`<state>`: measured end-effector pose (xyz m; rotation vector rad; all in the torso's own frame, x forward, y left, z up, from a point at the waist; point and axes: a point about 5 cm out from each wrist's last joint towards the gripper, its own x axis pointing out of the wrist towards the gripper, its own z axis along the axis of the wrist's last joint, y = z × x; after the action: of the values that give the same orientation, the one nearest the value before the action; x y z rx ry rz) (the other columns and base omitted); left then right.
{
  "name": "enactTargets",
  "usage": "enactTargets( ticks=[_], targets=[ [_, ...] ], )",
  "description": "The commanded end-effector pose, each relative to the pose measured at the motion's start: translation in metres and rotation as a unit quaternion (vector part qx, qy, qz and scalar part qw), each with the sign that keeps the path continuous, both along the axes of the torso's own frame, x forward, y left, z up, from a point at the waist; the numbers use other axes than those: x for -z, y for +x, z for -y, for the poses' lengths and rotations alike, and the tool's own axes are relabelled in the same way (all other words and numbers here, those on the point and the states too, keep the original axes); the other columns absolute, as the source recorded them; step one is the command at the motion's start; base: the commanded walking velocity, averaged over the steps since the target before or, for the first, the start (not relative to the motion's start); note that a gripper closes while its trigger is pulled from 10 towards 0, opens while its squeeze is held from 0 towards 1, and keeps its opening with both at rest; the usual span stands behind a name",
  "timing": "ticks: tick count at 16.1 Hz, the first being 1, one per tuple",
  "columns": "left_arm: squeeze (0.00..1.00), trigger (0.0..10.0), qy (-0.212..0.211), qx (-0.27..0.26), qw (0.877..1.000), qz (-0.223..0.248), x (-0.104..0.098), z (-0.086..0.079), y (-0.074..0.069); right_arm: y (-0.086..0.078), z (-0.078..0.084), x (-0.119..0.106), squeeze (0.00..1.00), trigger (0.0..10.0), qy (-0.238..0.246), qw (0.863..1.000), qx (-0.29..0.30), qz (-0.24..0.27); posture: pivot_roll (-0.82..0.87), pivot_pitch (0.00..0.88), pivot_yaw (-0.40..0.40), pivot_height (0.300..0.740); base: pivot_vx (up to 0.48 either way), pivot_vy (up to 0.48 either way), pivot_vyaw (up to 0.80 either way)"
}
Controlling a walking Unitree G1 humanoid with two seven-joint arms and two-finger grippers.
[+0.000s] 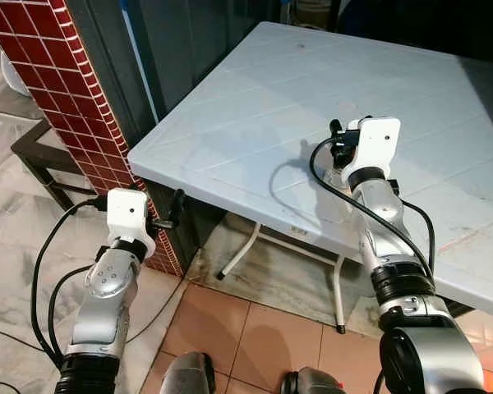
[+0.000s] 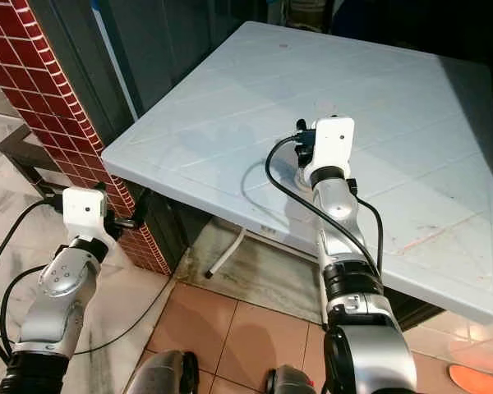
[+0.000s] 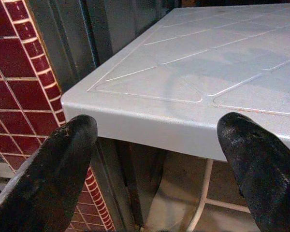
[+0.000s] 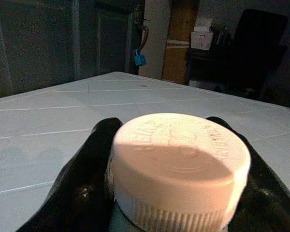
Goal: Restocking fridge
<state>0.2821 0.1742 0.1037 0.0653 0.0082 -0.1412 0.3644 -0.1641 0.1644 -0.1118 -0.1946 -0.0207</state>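
Clearly the main risk is the bottle (image 4: 179, 169) slipping or tipping as it comes off the table (image 1: 255, 90), since the right gripper (image 4: 176, 179) pinches it high up, just under its wide white cap. It sits between the black fingers, upright, near the table's near edge. The left gripper (image 3: 159, 159) hangs spread and empty, low by the table's left corner beside the red tiled wall (image 1: 57, 74).

White plastic folding table (image 1: 255, 107) stands beside a red-tiled pillar (image 1: 74, 98). Floor: marble and terracotta tiles (image 1: 230, 336)
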Motion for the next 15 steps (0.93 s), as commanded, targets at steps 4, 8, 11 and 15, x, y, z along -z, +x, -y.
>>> enactTargets(
  ticks=[4, 8, 11, 15],
  targets=[
    [0.00, 10.0, 0.001, -0.035, 0.999, -0.002, 0.003, -0.006, -0.004, -0.013, -0.014, -0.008, 0.00, 0.0, 0.039, 0.998, -0.045, 0.020, 0.05, 0.000, 0.034, 0.740, 0.000, 0.000, 0.00],
    [0.00, 10.0, -0.004, -0.042, 0.999, 0.004, 0.002, -0.005, -0.002, -0.032, -0.033, -0.018, 0.00, 10.0, 0.044, 0.994, -0.091, 0.048, 0.04, 0.000, 0.029, 0.740, 0.000, 0.000, 0.00],
    [0.00, 10.0, -0.005, -0.043, 0.999, 0.007, 0.000, -0.002, 0.003, -0.035, -0.041, -0.029, 0.00, 10.0, 0.049, 0.992, -0.098, 0.064, 0.03, 0.000, 0.031, 0.740, 0.000, 0.000, 0.00],
    [0.00, 10.0, -0.005, -0.044, 0.999, 0.009, -0.001, -0.001, 0.006, -0.038, -0.040, -0.035, 0.00, 10.0, 0.045, 0.992, -0.103, 0.064, 0.03, 0.000, 0.027, 0.740, -0.244, 0.000, 0.00]
  ],
)
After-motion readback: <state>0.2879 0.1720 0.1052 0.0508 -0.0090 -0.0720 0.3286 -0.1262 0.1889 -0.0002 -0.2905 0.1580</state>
